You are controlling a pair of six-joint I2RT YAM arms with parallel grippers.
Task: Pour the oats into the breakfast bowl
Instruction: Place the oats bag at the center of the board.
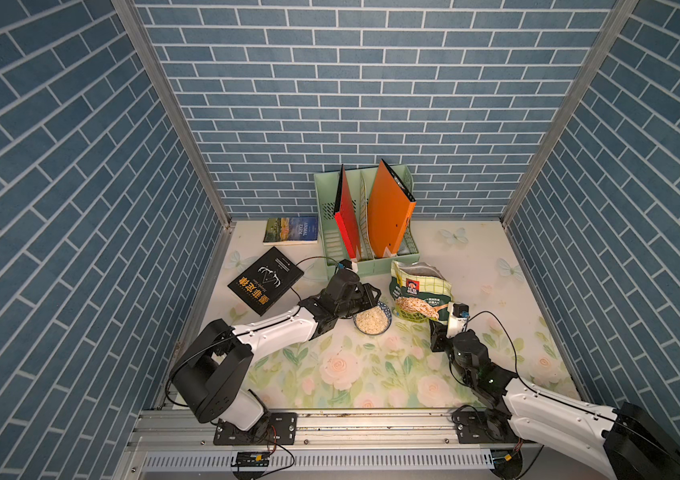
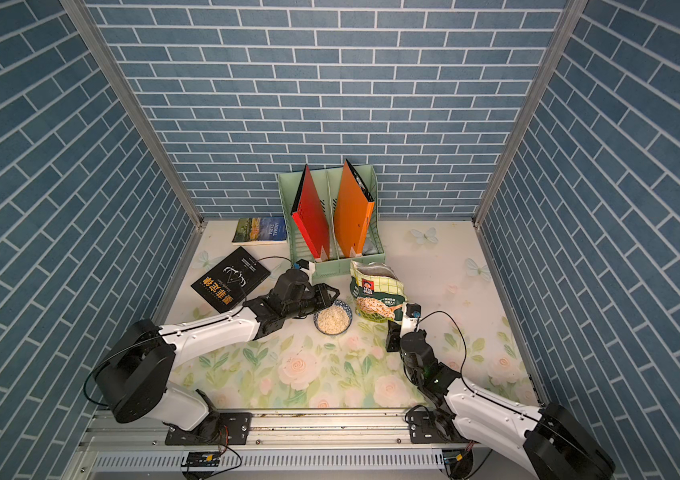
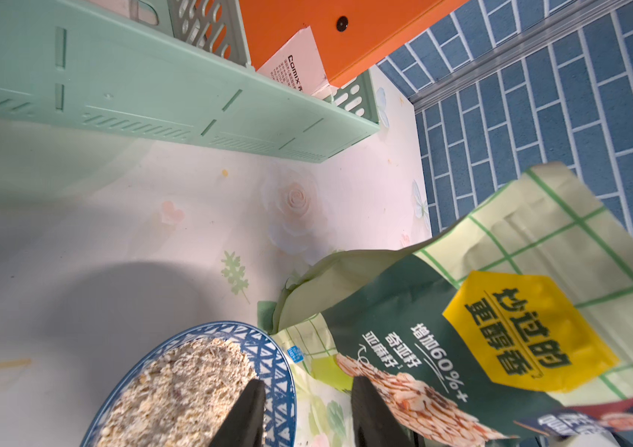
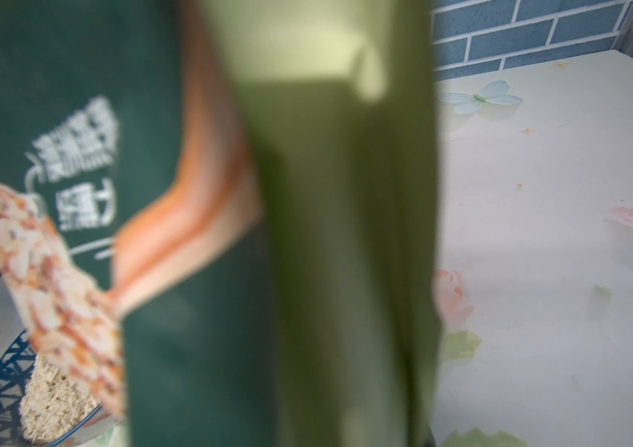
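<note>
a: where do things stand?

b: the pouch [image 1: 419, 291] stands upright on the bench [image 1: 371, 376], mouth open at the top, just beside the bowl [image 1: 388, 321]. the bowl holds a heap of oats [image 1: 370, 324] close to its rim, so the pour looks done or nearly so.

a: and the fingers?

b: the left fingers [image 3: 247, 414] are apart, one over the oats and one outside the rim, clamped on nothing. the right arm [image 1: 461, 351] sits at the pouch's lower corner. its wrist view shows only blurred packaging, so i cannot tell whether the right fingers are apart or pinching it.

a: how will the pouch handle?

b: i'd expect it to be light, soft and crinkly. it will buckle under a hard pinch and flop if taken by the top edge. i'd take it on a side wall, below the mouth. the inside is not visible enough to say how much is left.

a: the bowl?

b: it looks like glazed ceramic: stiff, smooth, breakable, and likely to slide on this bench. the loose flakes would spill if it is nudged. the rim is the only place to take it.

a: other containers?

b: a green rack [image 3: 152, 89] behind them holds a red folder [image 1: 346, 220] and an orange folder [image 1: 388, 212].
</note>
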